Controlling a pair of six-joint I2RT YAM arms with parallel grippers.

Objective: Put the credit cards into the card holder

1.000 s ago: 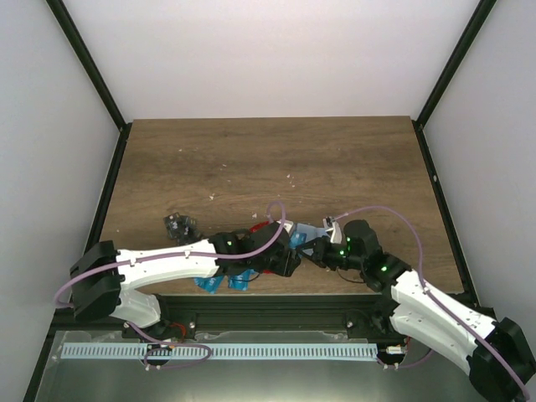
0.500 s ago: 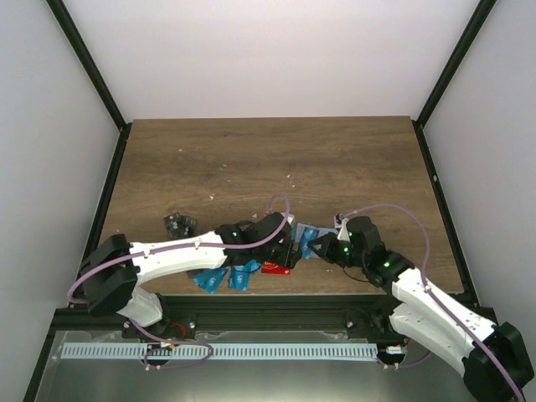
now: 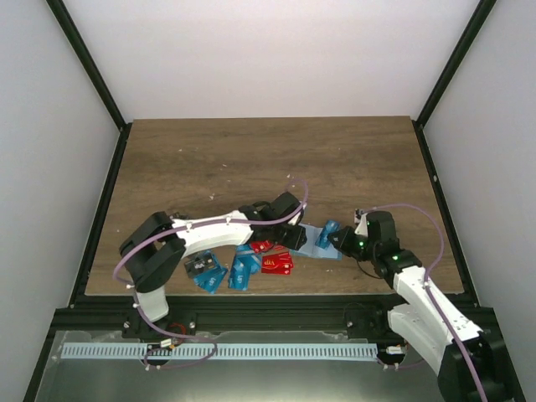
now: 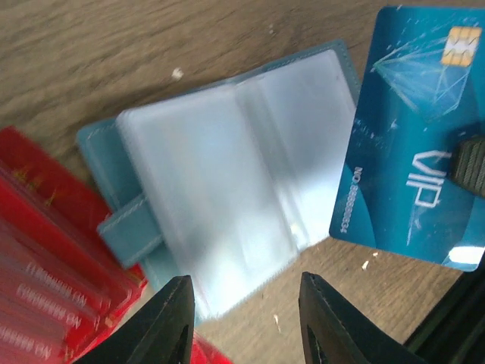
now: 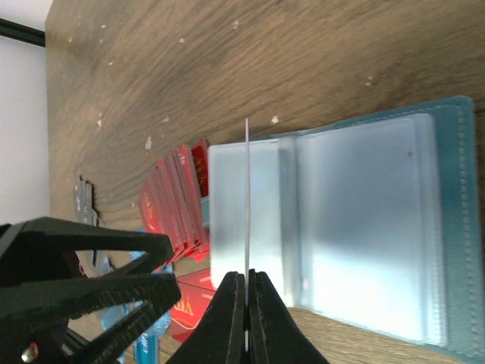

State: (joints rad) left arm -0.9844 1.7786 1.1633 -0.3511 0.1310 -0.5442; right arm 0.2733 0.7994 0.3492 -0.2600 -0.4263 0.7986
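Right gripper (image 5: 246,282) pinched — left (image 4: 244,287) likely apart

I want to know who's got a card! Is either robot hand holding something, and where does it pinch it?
The right gripper pinches a blue card by one edge. The left gripper is open and holds nothing.

Bright, even light — soft shadows, close-up edges slightly blurred.

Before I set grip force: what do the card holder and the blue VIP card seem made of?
Card holder: teal leather-like cover, stitched edge; clear glossy plastic sleeves, reflecting light. Blue VIP card: likely stiff glossy plastic, printed, with a metallic chip.
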